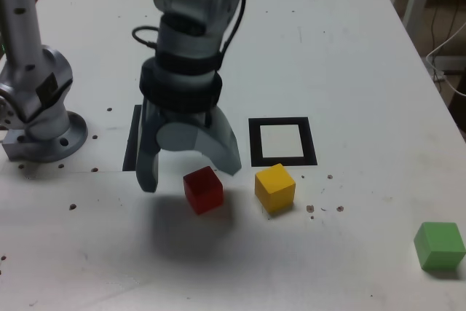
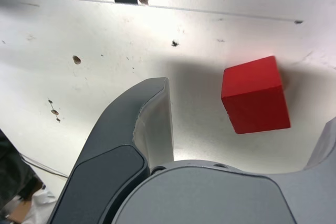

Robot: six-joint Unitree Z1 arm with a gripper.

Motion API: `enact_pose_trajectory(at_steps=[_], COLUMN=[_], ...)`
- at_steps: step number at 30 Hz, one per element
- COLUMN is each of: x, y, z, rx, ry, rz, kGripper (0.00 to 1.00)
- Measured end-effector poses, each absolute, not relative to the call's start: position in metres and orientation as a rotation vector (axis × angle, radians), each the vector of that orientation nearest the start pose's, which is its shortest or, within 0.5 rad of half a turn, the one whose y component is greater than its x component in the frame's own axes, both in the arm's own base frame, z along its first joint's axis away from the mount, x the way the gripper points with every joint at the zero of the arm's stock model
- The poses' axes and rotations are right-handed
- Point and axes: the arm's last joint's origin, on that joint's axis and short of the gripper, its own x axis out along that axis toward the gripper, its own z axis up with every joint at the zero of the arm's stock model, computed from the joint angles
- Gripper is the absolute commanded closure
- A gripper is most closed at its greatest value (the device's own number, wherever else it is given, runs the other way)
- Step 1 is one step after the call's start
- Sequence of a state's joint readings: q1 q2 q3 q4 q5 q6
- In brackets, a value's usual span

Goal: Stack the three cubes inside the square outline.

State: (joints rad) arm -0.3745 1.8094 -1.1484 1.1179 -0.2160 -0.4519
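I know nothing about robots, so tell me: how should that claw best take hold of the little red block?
Probably from straight above, closing on two opposite flat sides of the red cube. It sits flat on the table, turned a little askew, so the hand should twist to match its faces. The hand is open above it, and the yellow cube stands clear.

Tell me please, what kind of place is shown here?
Probably a robotics lab or test bench: a grey robot arm base is bolted on a white table with drilled holes, and small matte red, yellow and green cubes lie near a black square outline.
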Motion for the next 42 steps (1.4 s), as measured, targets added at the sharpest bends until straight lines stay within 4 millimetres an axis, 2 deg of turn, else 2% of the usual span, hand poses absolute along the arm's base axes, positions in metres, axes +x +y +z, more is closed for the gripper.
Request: enact_pose_trajectory(at_steps=[9, 20, 26, 33, 35, 37, 42], x=[0.248, 0.265, 0.267, 0.269, 0.269, 0.270, 0.271], y=[-0.108, -0.100, -0.097, -0.095, -0.095, -0.095, -0.095], z=[0.224, 0.204, 0.200, 0.197, 0.197, 0.198, 0.198], rx=[-0.170, -0.171, -0.184, -0.180, -0.172, -0.163, -0.158], ry=[1.890, 1.930, 1.955, 1.976, 1.971, 1.965, 1.964], rz=[-0.054, -0.073, -0.082, -0.095, -0.098, -0.102, -0.105], kGripper=[0.02, 0.09, 0.25, 0.59, 0.66, 0.70, 0.71])
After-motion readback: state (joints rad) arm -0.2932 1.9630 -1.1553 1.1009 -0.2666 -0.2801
